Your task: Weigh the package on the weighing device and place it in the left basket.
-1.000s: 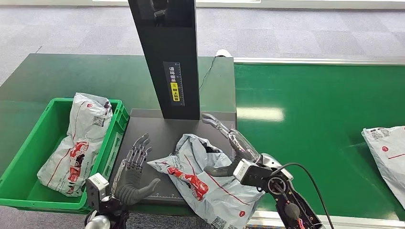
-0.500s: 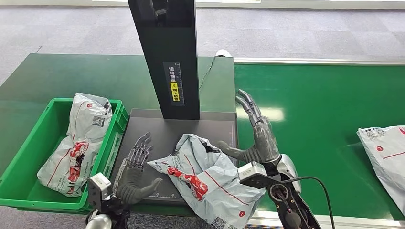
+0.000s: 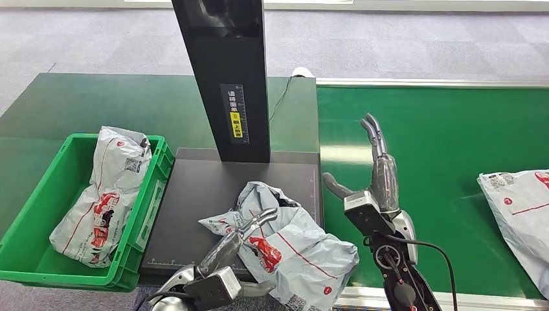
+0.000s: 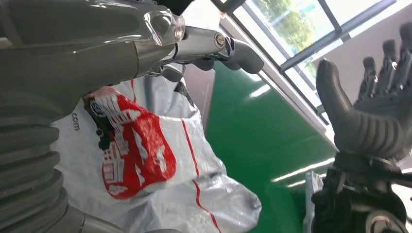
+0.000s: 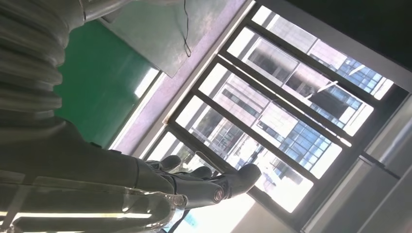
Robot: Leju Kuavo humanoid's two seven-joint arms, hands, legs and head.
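Currently the package point(image 3: 285, 240) lies crumpled on the dark weighing device point(image 3: 194, 201), lower centre of the head view, its lower-right end hanging over the platform's front right corner toward the green belt point(image 3: 440, 136). Left hand point(image 3: 236, 236) comes in from the bottom edge, fingers stretched flat over the package's left side; in the left wrist view its fingers point(image 4: 214, 43) lie above the red print, so whether it grips is unclear. Right hand point(image 3: 375, 175) stands upright right of centre, fingers apart, holding nothing, clear of the package. Left basket point(image 3: 39, 194) sits at the lower left with one bag point(image 3: 103, 194) inside. Another bag point(image 3: 518, 214) lies at the right edge.
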